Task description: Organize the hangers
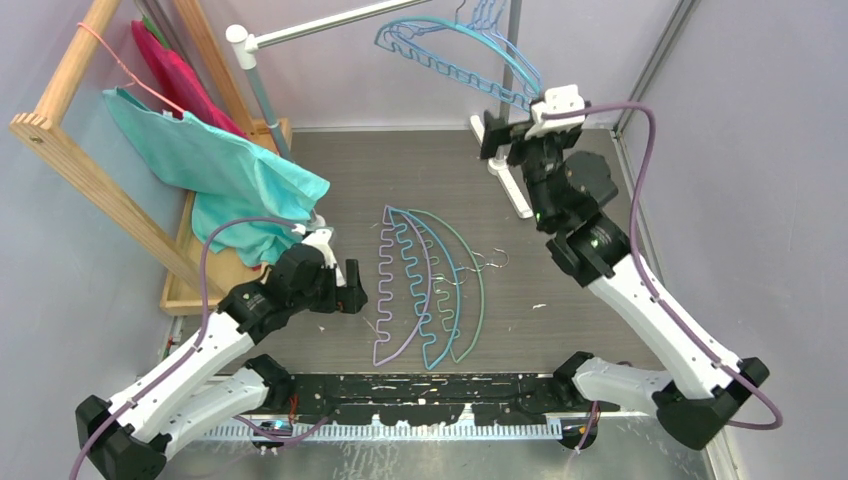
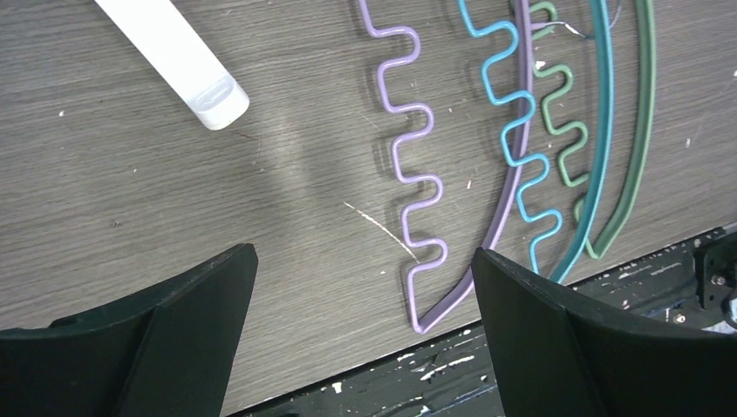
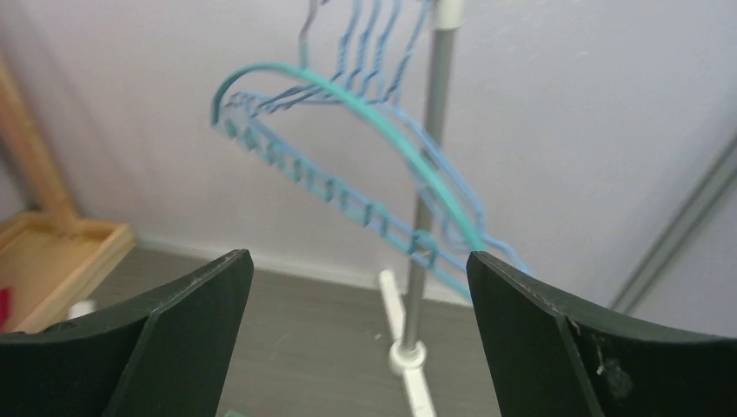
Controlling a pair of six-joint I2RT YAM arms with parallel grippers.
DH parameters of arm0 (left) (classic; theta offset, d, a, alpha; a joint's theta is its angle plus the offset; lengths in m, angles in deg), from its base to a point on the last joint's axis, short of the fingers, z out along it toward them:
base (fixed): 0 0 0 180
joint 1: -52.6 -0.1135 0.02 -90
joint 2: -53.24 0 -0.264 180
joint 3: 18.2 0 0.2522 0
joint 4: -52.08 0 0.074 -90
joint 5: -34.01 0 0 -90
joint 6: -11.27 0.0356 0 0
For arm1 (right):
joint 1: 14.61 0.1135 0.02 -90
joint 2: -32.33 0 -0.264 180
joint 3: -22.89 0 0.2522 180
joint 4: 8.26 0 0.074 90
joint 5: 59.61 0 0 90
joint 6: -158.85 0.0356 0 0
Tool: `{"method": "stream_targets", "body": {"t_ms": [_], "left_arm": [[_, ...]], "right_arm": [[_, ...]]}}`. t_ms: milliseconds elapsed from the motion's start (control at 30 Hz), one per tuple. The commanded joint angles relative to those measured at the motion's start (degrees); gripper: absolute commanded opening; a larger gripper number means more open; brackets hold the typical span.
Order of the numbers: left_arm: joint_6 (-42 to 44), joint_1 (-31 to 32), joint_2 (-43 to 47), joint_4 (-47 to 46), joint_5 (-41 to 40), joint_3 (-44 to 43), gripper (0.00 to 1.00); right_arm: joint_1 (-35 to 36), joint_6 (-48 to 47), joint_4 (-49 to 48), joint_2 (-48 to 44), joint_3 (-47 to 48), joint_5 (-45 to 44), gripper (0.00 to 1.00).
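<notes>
- The right gripper (image 1: 518, 128) is raised, with its jaws spread wide and nothing between them; it has released and holds no hanger.
- Ahead of and above its fingers hang the hung hangers (image 1: 470, 55), a bunch of light blue ones with a teal hanger (image 3: 348, 95) foremost; they dangle from the grey rail (image 1: 330, 25) close to the upright post (image 3: 433, 130); the lowest end of the bunch comes down near the right gripper's far finger, apart from it as far as the wrist view shows.
- The left gripper (image 1: 350, 287) is low over the table (image 1: 570, 300), jaws likewise wide apart and empty.
- Just ahead of its open gap lies the lavender hanger (image 2: 408, 148), flat on the table, zigzag bar running away from the fingers; its near corner sits close to the inner side of the right-hand finger (image 2: 556, 330), not touching it.
- Beyond that finger's side lie the light blue hanger (image 2: 513, 122) and the green hanger (image 2: 643, 104); the lavender arch crosses under the light blue zigzag; the three overlap in a loose fan, metal hooks (image 1: 485, 265) pointing away from the left gripper.
- Ahead and to the other side of the left gripper lies a white bar (image 2: 174, 52), well apart from the fingers.
- Behind the left gripper, a teal cloth (image 1: 220, 170) drapes by a wooden frame (image 1: 90, 170).
</notes>
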Motion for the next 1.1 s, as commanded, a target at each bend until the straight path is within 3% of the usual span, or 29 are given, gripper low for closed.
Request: {"method": "stream_targets", "body": {"t_ms": [0, 167, 433, 700, 1067], "left_arm": [[0.11, -0.08, -1.37, -0.2, -2.55, -1.4, 0.98], [-0.36, -0.08, -2.87, -0.97, -2.06, -1.15, 0.98], [-1.56, -0.12, -4.38, -3.53, -0.57, -0.06, 0.98], [-2.37, -0.08, -6.75, -5.52, 0.08, 0.17, 0.98], [-3.51, -0.09, -6.54, -5.77, 0.82, 1.55, 0.98]], "right_arm": [[10.05, 3.42, 5.98, -3.32, -5.73, -5.3, 1.0], [17.09, 15.84, 12.02, -4.05, -15.29, -8.55, 0.94], [17.31, 39.94, 22.99, -5.96, -31.67, -1.34, 0.65], [17.38, 49.95, 14.56, -2.3, -44.25, 9.36, 0.6], [17.35, 53.75, 3.37, 7.34, -50.05, 12.64, 0.6]]}}
